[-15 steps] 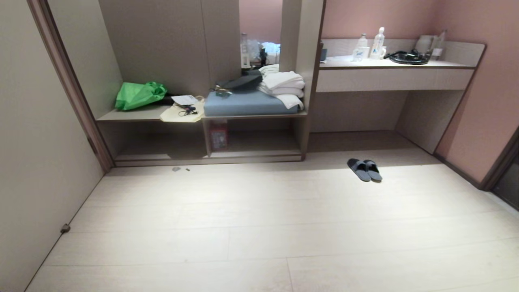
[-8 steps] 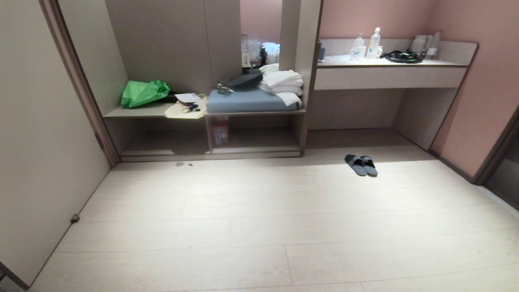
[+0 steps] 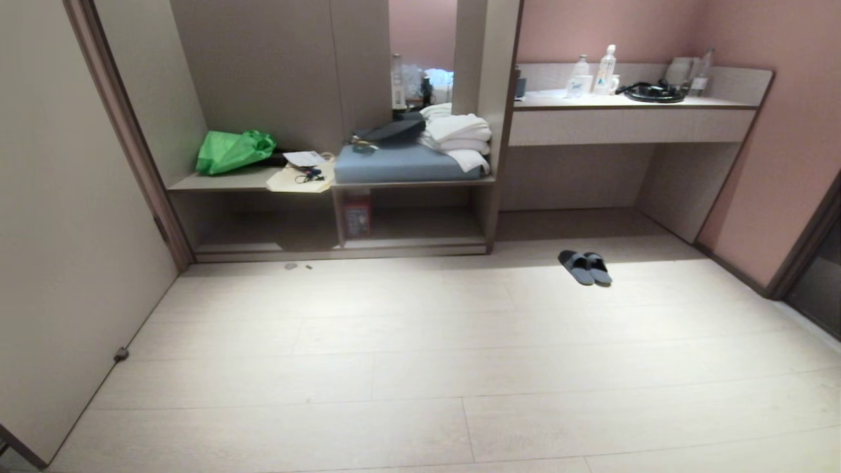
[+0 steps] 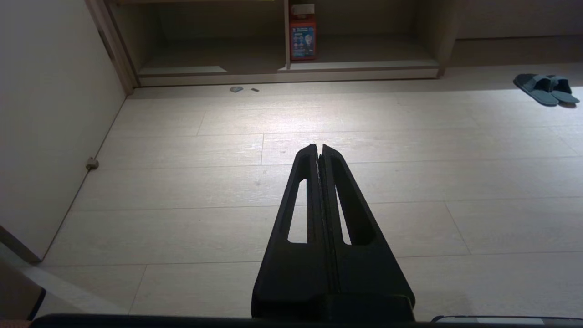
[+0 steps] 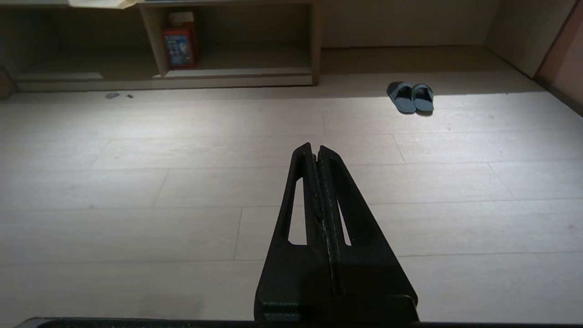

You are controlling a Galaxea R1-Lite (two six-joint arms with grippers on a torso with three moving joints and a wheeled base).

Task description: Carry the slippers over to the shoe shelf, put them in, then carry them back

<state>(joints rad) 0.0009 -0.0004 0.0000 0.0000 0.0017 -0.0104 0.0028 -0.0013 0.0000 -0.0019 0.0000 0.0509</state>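
The slippers [image 3: 585,267], 2 dark slides, lie side by side and touching on the pale plank floor [image 3: 420,368], soles down, in front of the open recess under the table [image 3: 631,105] on the right. They are not in the shoe shelf [image 3: 420,230], the low cubby of the taupe unit that sits to their left past an upright panel. That cubby has a pale base board raised off the floor and holds a red box [image 3: 355,215] standing against its left divider; a second cubby lies further left. Above the cubbies, the bench top carries a blue cushion [image 3: 401,164], folded white towels [image 3: 456,135], a green bag [image 3: 233,150] and loose papers. The table on the right bears bottles [image 3: 604,62] and a coiled black cable [image 3: 654,92]. 2 small bits of debris [image 3: 292,266] lie on the floor just in front of the left cubby. Neither arm shows in the head view. Left pincer [image 4: 318,146]: fingers pressed together, nothing between them, pointing out over bare floor, well apart from the slippers. Right pincer [image 5: 315,146]: fingers likewise together and empty, over bare floor, with the slippers well ahead of it and off to one side.
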